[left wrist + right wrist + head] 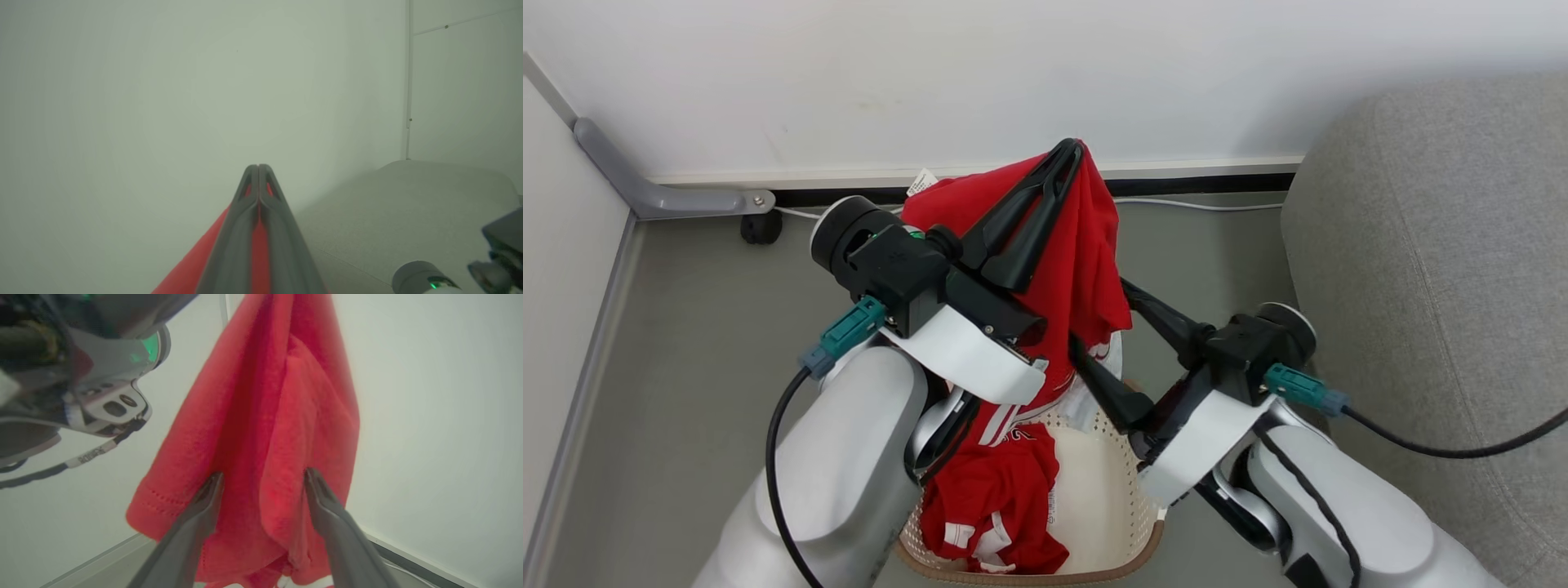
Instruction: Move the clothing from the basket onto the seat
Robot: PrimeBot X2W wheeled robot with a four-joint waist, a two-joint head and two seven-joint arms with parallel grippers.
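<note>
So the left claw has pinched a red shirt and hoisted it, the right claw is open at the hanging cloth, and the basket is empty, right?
Not empty: the head view shows a second red garment lying in the basket. The rest holds: the left gripper is shut on the lifted garment, and the right gripper is open at its hanging cloth.

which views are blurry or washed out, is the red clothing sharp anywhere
head view: sharp, evenly lit, the clothing crisp; left wrist view: hazy greenish wash, the left gripper soft-edged; right wrist view: the clothing close and slightly blurred, the right gripper soft too.
</note>
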